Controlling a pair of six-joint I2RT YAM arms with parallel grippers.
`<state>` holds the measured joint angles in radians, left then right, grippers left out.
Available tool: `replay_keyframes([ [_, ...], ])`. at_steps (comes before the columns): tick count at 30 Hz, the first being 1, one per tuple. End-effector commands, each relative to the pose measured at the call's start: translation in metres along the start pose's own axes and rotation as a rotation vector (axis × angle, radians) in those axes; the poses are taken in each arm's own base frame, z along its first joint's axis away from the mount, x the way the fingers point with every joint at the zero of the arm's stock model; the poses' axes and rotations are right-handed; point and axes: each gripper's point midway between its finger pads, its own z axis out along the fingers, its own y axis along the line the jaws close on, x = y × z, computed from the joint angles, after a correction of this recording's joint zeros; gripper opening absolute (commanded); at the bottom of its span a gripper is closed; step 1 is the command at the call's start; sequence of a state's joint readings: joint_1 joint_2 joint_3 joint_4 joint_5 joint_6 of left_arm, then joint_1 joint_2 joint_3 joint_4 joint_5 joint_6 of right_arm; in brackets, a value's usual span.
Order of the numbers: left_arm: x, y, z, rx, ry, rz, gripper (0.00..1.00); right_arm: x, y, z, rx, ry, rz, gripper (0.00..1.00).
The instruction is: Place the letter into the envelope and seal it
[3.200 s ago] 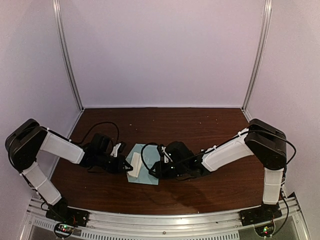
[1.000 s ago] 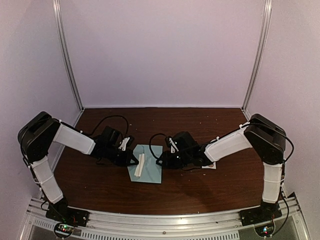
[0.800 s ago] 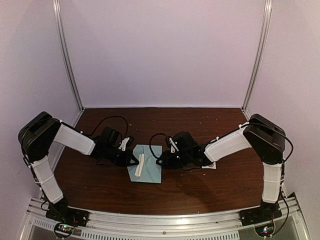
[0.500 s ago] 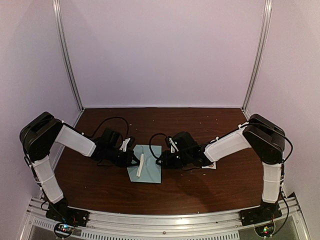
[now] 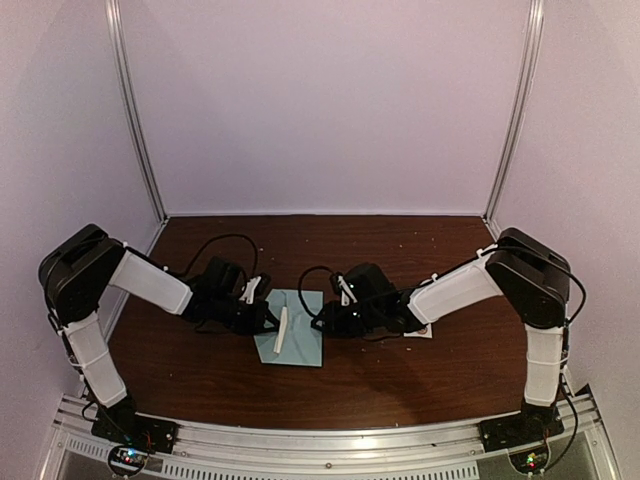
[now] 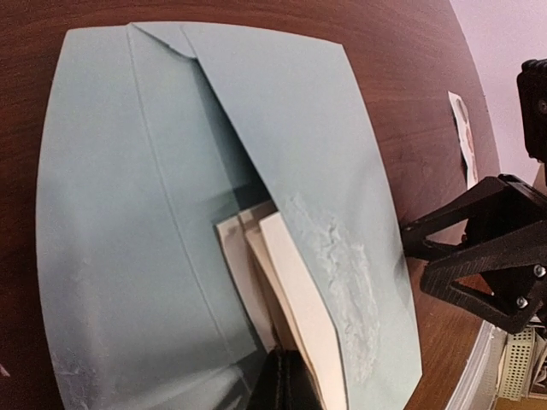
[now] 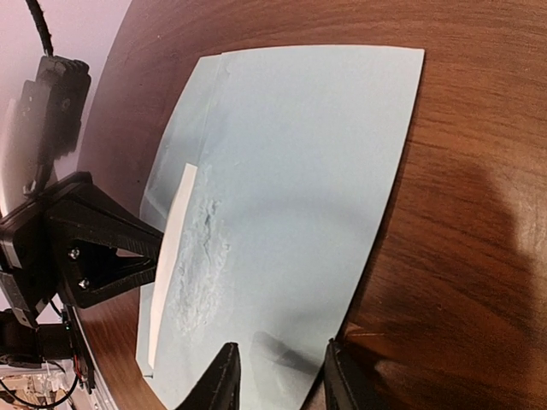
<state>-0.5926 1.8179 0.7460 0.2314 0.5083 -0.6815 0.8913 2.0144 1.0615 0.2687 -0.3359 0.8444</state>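
Left gripper [image 6: 286,389] is clamping the folded letter [image 6: 295,299], half tucked into the envelope [image 6: 171,171] on the table [image 7: 479,171], right gripper [image 7: 278,380] sitting jaws-parted at its edge; pushing risks envelope sliding, letter buckling.

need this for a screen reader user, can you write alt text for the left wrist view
A light blue envelope lies on a dark wooden table with a folded cream letter poking out from under its flap, the left gripper pinching the letter's near end. The right gripper sits by the envelope's right edge.
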Motion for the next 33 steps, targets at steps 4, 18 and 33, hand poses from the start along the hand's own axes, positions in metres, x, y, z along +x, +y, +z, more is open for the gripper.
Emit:
replay_keyframes([
  [4, -0.024, -0.011, -0.040, -0.120, -0.111, 0.097, 0.16, -0.003, 0.003, -0.019, 0.058, -0.011, -0.049, 0.40],
  [18, -0.013, 0.037, -0.094, -0.187, -0.207, -0.052, 0.38, -0.002, 0.052, -0.020, -0.050, -0.014, -0.151, 0.31],
  [33, 0.002, 0.068, -0.083, -0.203, -0.178, -0.117, 0.20, 0.005, 0.058, 0.042, -0.096, 0.066, -0.165, 0.12],
])
